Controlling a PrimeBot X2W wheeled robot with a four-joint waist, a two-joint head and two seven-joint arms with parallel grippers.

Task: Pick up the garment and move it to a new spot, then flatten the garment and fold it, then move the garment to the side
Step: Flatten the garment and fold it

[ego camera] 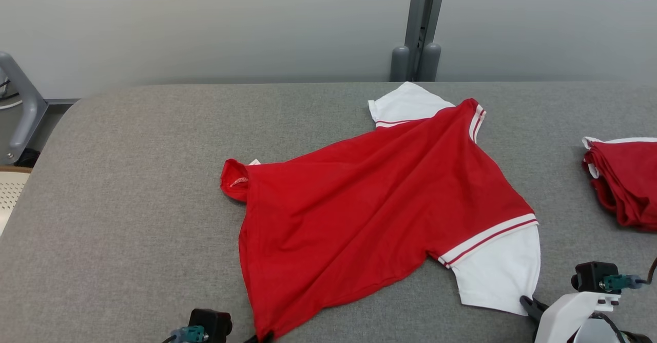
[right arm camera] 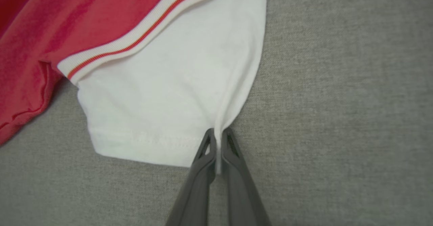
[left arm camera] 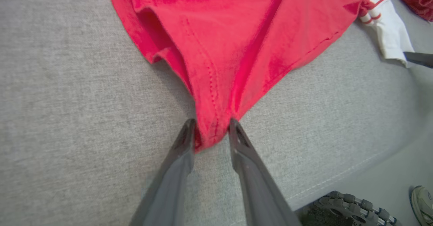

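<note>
Currently grips garment [ego camera: 369, 204] at two points. Pinches bunched red hem corner [left arm camera: 211, 111] between fingers of left gripper [left arm camera: 211, 126], cloth filling the narrow gap, near front edge of grey desk [ego camera: 128, 204]. Clamps hem of near white sleeve [right arm camera: 169, 94] in right gripper [right arm camera: 218, 134], fingers nearly together. Shows rest of garment spread, creased, across desk centre, second white sleeve toward far edge. Shows another red bundle [ego camera: 623, 184] well apart at right.
</note>
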